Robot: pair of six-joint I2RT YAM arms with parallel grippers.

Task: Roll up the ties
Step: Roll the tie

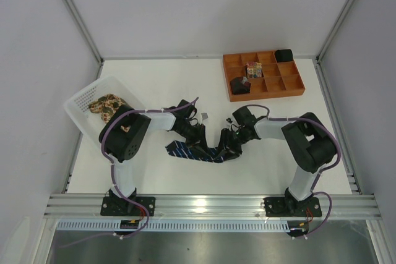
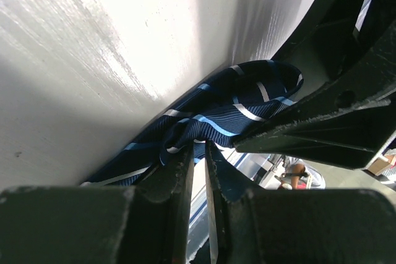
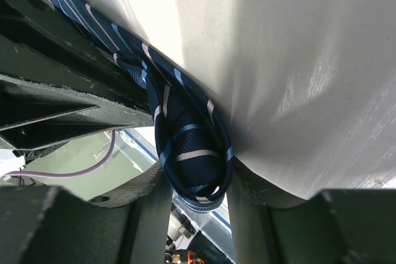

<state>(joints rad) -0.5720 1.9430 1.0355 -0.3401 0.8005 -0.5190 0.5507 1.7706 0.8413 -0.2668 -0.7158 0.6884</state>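
**Top external: both grippers meet on the navy tie**

From where I stand I count several ties, two arms, one basket and one tray. The navy tie [image 1: 185, 151] lies near the middle of the table [image 1: 154, 78], a little toward 6 o'clock, its long axis running roughly 9 to 3. The tan tie [image 1: 106, 106] sits bunched in the basket [image 1: 80, 99] at 10 o'clock, well apart. The tray [image 1: 272, 94] stands at 1 o'clock.

The left gripper [image 2: 198, 153] reaches in from 10 o'clock and the right gripper [image 3: 195, 196] from 2 o'clock, close together toward the strip's 3 o'clock end. The left jaws are nearly together, pinching a bunched fold. The right jaws stand wider, and a rounded fold fills the gap and touches both fingers, so I judge it held. The free length trails toward 9 o'clock, on the left arm's side. I reckon the rolling must travel that way.
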